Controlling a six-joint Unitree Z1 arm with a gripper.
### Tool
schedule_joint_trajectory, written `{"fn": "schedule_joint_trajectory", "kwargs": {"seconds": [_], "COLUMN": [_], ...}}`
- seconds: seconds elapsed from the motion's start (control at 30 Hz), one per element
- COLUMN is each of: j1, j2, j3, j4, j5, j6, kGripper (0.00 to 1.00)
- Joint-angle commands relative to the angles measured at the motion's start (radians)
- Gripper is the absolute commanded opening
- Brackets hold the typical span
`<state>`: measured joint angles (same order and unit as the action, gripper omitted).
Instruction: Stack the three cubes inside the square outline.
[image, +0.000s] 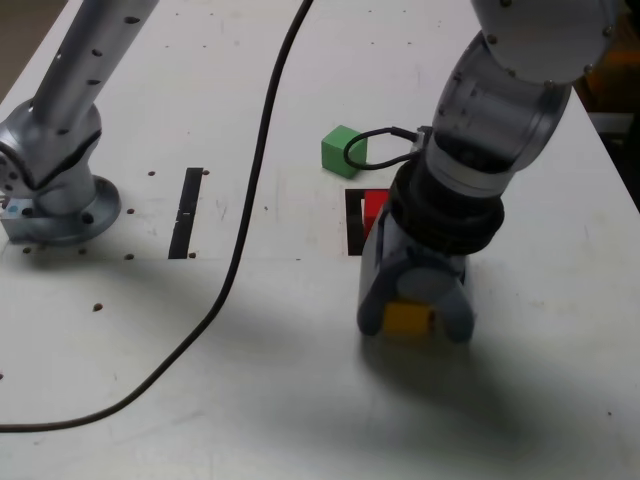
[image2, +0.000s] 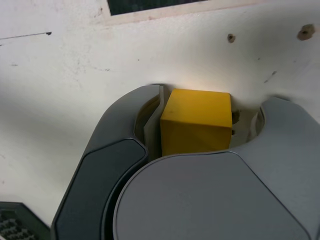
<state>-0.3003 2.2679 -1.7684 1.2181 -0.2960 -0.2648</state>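
Observation:
The yellow cube (image: 408, 319) sits on the white table between the fingers of my gripper (image: 415, 325), which points down over it. In the wrist view the yellow cube (image2: 197, 120) touches one finger (image2: 150, 112), while a narrow gap shows on its other side, so the gripper (image2: 212, 107) is open around it. The red cube (image: 375, 205) stands inside the square outline (image: 352, 228), both partly hidden behind my wrist. Just beyond them is the green cube (image: 341, 151), outside the outline.
A straight black strip (image: 186, 212) lies toward the exterior view's left. The arm's base (image: 60, 195) is bolted at the far left. A black cable (image: 245, 220) runs across the table, and a short loop of cable (image: 375, 150) hangs by the green cube.

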Motion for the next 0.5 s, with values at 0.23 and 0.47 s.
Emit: {"fn": "schedule_joint_trajectory", "kwargs": {"seconds": [0.23, 0.47], "j1": [0.001, 0.002], "j2": [-0.035, -0.084], "j3": [-0.002, -0.003], "j4": [-0.008, 0.037], "j5": [0.041, 0.073], "j6": [-0.011, -0.034], "kGripper": [0.23, 0.23]}}
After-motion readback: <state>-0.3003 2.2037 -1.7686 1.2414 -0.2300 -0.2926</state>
